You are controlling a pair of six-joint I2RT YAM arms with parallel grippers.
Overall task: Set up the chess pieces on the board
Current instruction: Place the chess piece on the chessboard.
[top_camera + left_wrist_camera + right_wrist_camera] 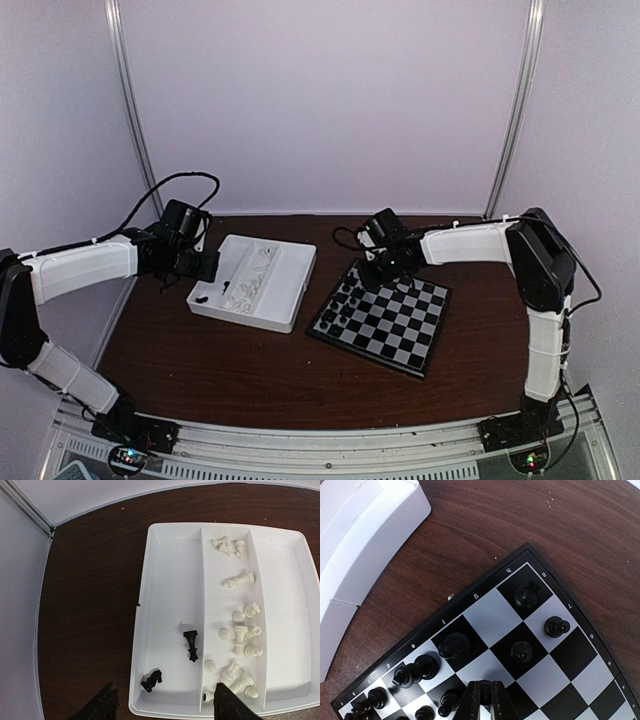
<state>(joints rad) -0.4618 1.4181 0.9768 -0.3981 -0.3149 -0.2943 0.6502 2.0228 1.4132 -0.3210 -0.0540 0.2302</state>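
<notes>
Left gripper point(165, 706) jaws apart over lower edge of white tray point(170, 570), white chess pieces point(240, 632) lying in its middle compartment, two black in the left; right gripper point(485, 700) fingers together, bottom centre, above the board point(485, 617) with black pieces point(452, 645) standing.

Laboratory robot cell: white panel walls point(320, 100) with aluminium struts point(132, 110) enclose a dark wooden tabletop point(250, 370); left arm point(85, 268) and right arm point(465, 243) stand on a metal rail point(330, 445)
</notes>
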